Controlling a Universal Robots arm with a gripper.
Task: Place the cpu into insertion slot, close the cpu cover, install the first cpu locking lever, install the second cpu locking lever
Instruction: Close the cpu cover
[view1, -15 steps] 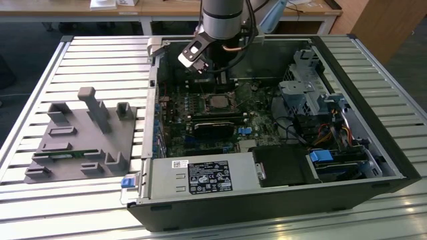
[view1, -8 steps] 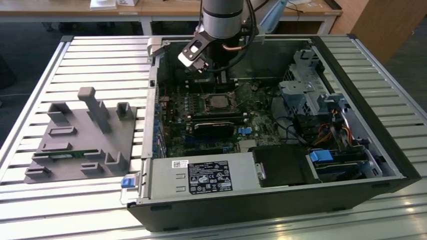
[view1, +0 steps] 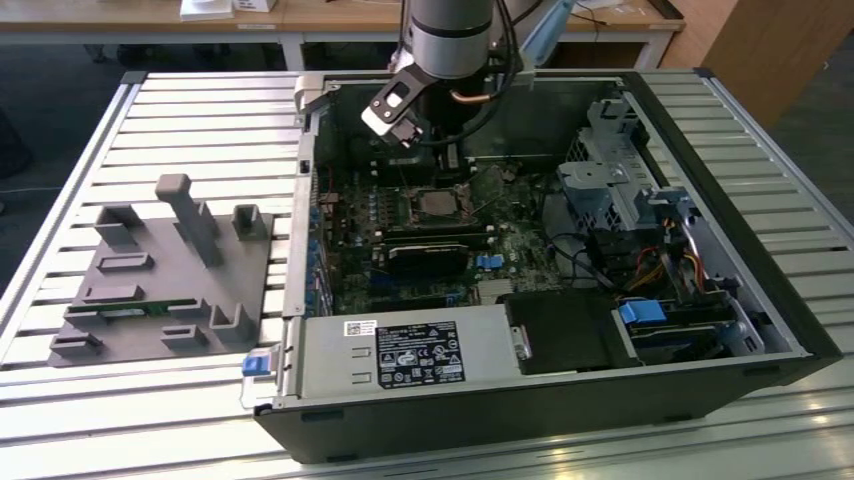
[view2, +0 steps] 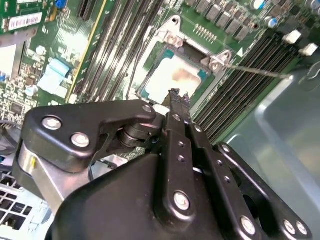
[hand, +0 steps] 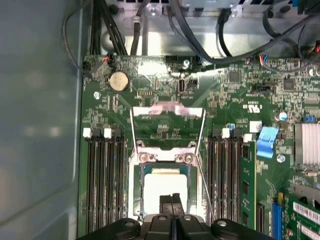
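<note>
Gripper (hand: 172, 201) is pinched closed on nothing, tip right over the cpu (hand: 162, 186) sitting in the insertion slot (hand: 141, 192). Guessing the cpu cover (hand: 167, 110) stands flipped up to keep the chip reachable.

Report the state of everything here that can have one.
cpu: seated in the insertion slot.
cpu cover: swung open.
locking lever: released, sticking out.
gripper: shut, just over the cpu.
computer case: side open.
</note>
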